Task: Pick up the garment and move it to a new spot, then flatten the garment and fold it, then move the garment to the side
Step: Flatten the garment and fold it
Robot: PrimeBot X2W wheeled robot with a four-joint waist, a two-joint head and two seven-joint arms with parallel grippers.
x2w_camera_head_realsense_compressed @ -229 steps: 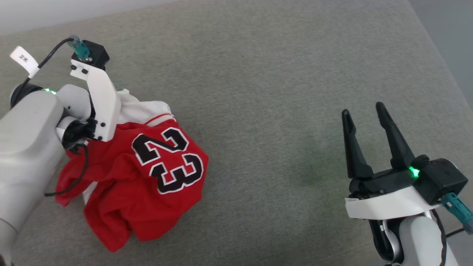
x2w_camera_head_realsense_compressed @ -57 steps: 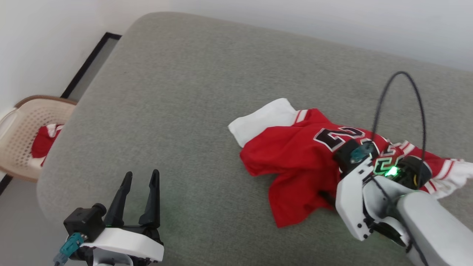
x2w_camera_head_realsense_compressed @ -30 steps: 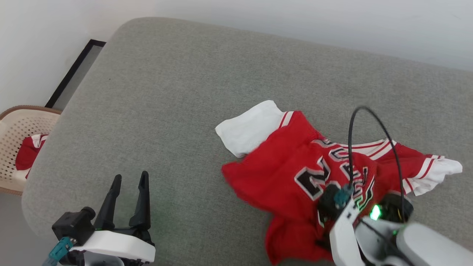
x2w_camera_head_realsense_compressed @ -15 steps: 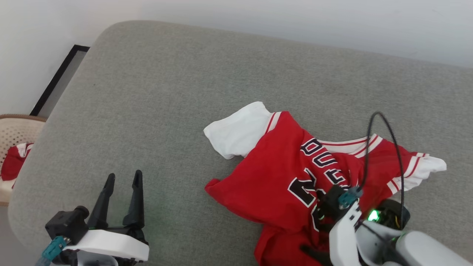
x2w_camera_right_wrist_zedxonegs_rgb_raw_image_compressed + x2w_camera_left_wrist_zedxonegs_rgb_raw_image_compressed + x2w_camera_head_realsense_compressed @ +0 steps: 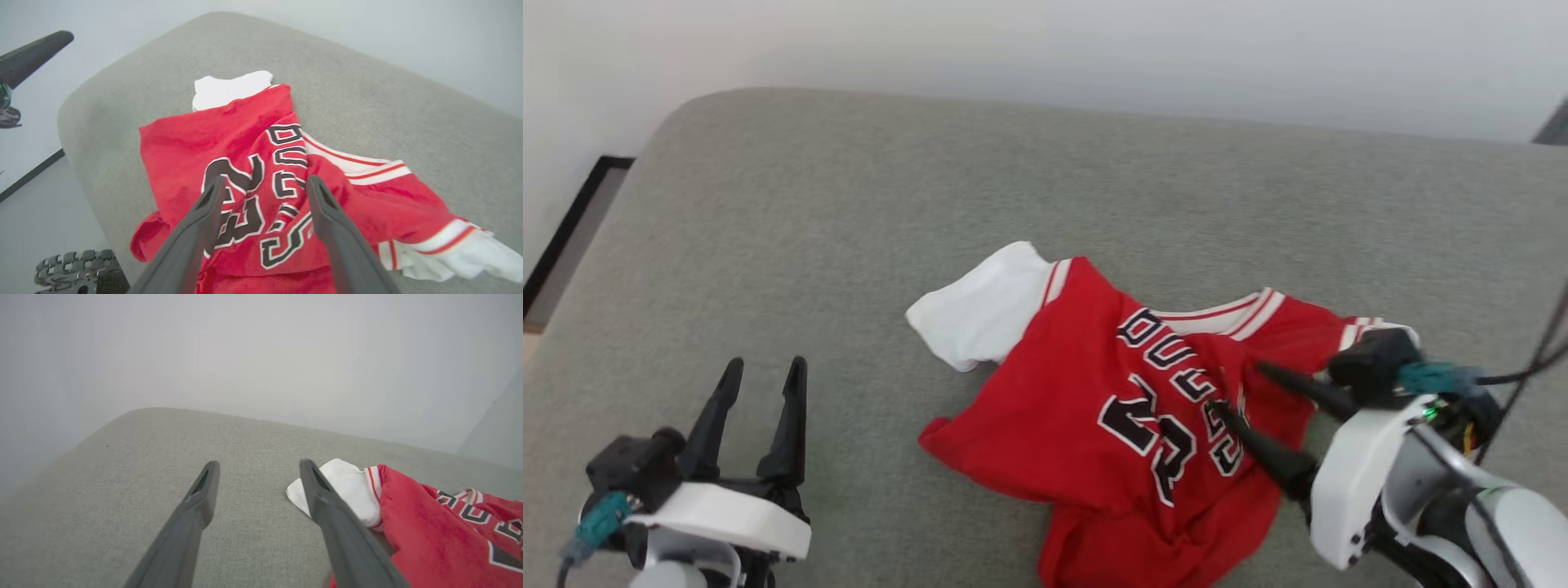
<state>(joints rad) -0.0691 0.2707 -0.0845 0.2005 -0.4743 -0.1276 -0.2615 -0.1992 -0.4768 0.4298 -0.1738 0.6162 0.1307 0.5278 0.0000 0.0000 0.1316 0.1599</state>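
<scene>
Nearest, the left gripper (image 5: 768,363) hangs empty over bare upholstery with its fingers spread, well apart from the work. The right gripper (image 5: 1239,387) is spread too and grips nothing, its fingers over the end of the team lettering. The garment (image 5: 1086,384) lies rumpled right of the middle of the grey woven cushion (image 5: 849,245) — soft red jersey, 1 white sleeve splayed left, striped V-neck toward the pale wall (image 5: 1094,49). The relocation looks done; flattening comes next — likely pinching hem or shoulders and drawing the folds out.
</scene>
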